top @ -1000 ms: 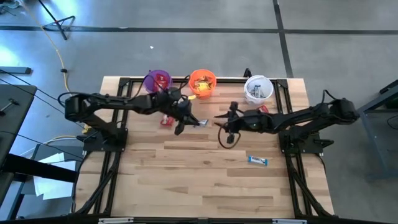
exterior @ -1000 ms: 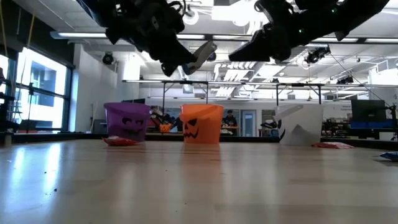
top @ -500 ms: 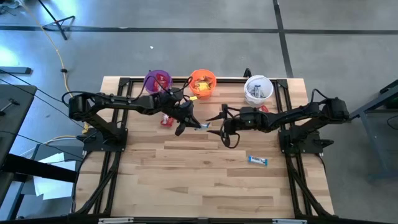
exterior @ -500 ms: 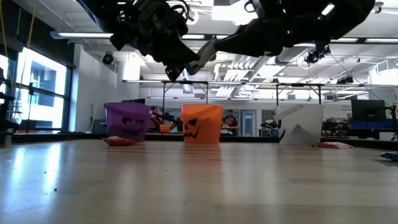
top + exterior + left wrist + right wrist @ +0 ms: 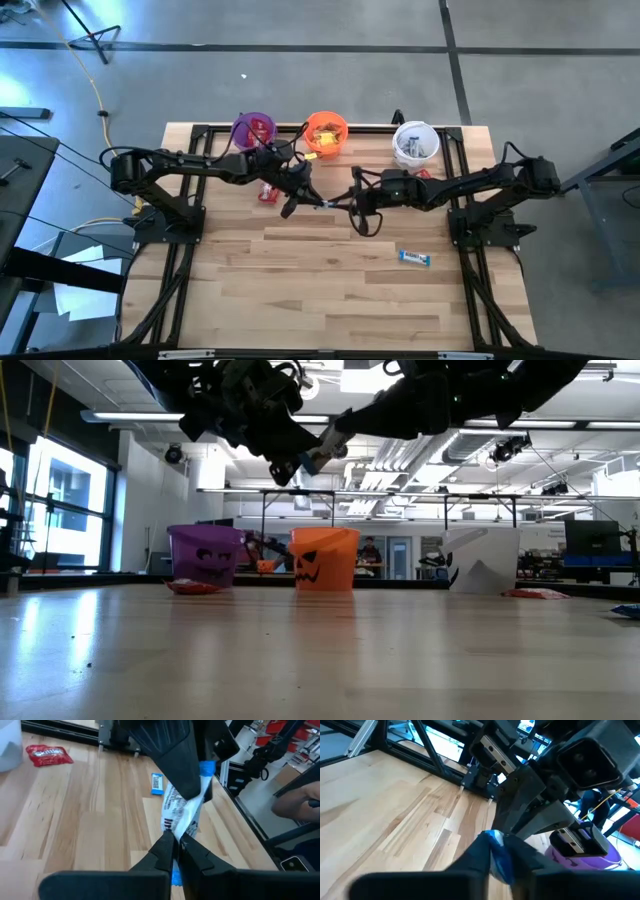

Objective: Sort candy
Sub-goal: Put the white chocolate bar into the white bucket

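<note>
Centre frame, above the table [image 5: 330, 300]: left gripper [image 5: 318, 200] and right gripper [image 5: 336, 201] each pinch an end of one blue-and-white bar [image 5: 181, 812]. Purple bucket [image 5: 254, 129], orange bucket [image 5: 325, 132] and white bucket [image 5: 415, 142] line the upper edge. Another bar [image 5: 414, 258] lies lower right.

Matt wooden table [image 5: 330, 290]; glossy plastic candy wrapper [image 5: 181, 810].

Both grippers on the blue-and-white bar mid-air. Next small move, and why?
Probably the left gripper should open. The right gripper is already shut on the other end of the slim blue-and-white wrapped bar, so it can carry it toward the white bucket.
</note>
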Controlling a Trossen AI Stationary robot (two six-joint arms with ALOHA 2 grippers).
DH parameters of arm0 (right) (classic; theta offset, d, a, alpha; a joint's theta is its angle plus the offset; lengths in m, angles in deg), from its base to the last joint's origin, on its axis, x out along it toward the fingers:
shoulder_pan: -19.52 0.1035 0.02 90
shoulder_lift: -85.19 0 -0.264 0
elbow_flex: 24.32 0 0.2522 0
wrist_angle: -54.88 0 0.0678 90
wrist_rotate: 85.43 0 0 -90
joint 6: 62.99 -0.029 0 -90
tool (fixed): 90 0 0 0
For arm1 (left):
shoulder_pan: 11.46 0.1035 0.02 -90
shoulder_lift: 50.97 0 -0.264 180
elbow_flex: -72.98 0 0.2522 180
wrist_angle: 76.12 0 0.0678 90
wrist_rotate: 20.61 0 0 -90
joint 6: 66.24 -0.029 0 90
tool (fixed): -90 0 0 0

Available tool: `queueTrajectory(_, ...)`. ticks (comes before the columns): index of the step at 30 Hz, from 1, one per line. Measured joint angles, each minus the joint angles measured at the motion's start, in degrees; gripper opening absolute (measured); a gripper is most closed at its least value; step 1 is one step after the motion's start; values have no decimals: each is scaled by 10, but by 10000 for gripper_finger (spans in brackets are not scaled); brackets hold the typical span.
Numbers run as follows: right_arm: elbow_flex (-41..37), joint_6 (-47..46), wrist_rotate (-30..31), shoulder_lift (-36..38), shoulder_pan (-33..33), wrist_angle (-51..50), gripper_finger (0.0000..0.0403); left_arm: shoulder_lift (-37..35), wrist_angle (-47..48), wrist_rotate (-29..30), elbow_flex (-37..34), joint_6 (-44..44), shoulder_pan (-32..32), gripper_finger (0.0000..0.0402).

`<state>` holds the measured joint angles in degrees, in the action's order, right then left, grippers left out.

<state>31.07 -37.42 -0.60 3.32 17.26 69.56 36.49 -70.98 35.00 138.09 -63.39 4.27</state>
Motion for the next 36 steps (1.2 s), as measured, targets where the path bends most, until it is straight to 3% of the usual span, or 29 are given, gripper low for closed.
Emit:
queueTrajectory(3,0,3,0,0,0,-2,11,0,-1,0,0,-12,0,16)
queueTrajectory(8,0,1,0,1,0,-4,32,0,-10,25,0,-38,0,55)
queueTrajectory(14,0,4,34,17,0,-38,15,0,-20,50,-1,-93,0,121)
queueTrajectory(19,1,4,91,66,0,-113,6,0,-99,67,-40,-110,1,166)
queueTrajectory(24,1,-1,213,120,-11,-219,7,0,-174,73,-92,-101,4,188)
queueTrajectory(30,1,-67,373,173,-95,-364,8,0,-216,99,-131,-111,-14,191)
queueTrajectory(36,0,-157,402,195,-240,-458,8,-1,-216,133,-141,-130,-37,191)
